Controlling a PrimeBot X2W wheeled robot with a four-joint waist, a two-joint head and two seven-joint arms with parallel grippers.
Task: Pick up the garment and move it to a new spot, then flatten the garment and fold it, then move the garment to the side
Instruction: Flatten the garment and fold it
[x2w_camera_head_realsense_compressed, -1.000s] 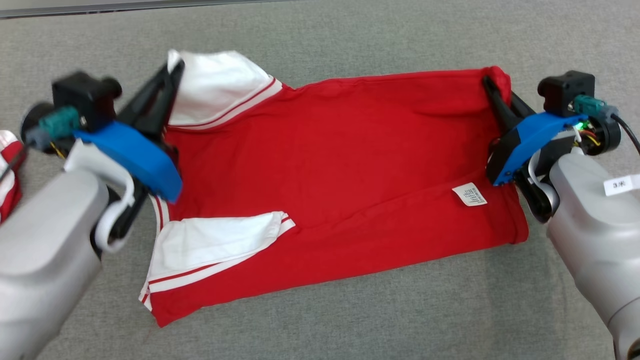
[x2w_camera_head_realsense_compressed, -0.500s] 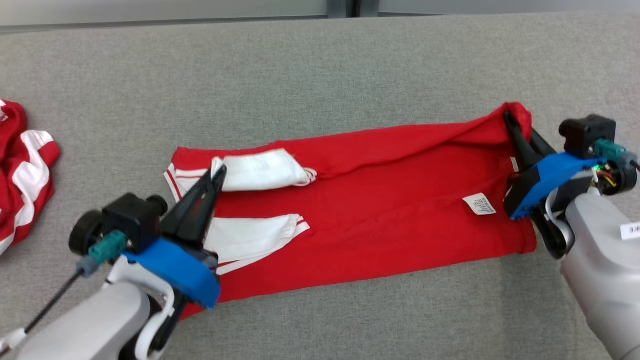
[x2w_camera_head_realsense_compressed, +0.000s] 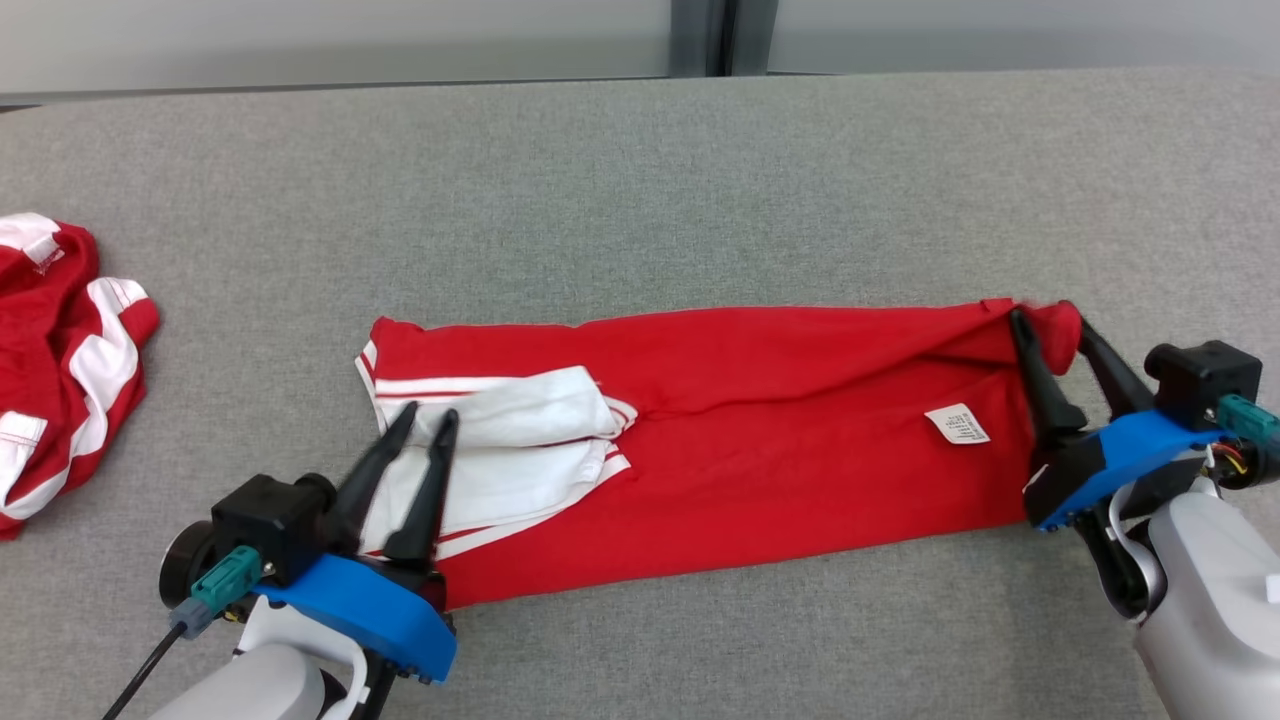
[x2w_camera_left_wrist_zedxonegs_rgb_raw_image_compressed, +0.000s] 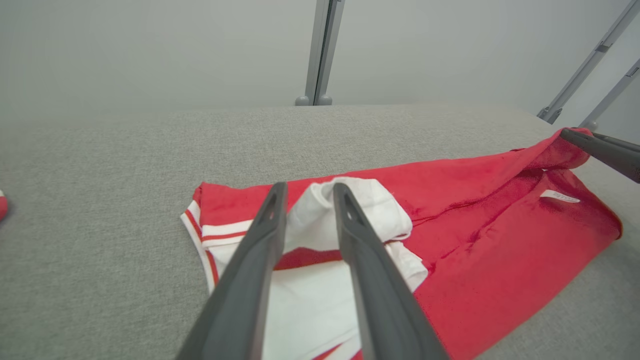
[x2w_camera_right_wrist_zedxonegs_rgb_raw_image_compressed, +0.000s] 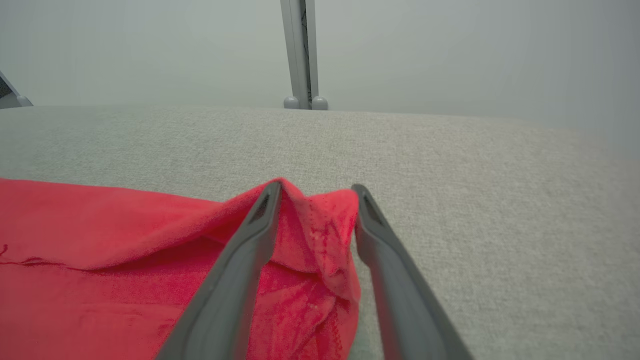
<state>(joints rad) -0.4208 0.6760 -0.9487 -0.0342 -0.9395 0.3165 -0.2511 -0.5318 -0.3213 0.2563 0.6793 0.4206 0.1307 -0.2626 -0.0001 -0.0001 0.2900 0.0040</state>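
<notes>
The red garment (x2w_camera_head_realsense_compressed: 760, 470) lies mid-table as a long band, apparently folded once lengthwise. Further folds and the move aside look not yet done. The left gripper (x2w_camera_head_realsense_compressed: 430, 412) hovers over its two white sleeves (x2w_camera_head_realsense_compressed: 520, 450), jaws apart. The right gripper (x2w_camera_head_realsense_compressed: 1050, 320) straddles the raised right corner, jaws apart. There is one label (x2w_camera_head_realsense_compressed: 957, 423), one table (x2w_camera_head_realsense_compressed: 640, 180) and one other crumpled garment (x2w_camera_head_realsense_compressed: 60, 340).

Crumpled red-white cloth (x2w_camera_head_realsense_compressed: 60, 340) at left edge of grey tabletop (x2w_camera_head_realsense_compressed: 640, 180); metal post (x2w_camera_head_realsense_compressed: 705, 35) behind.
</notes>
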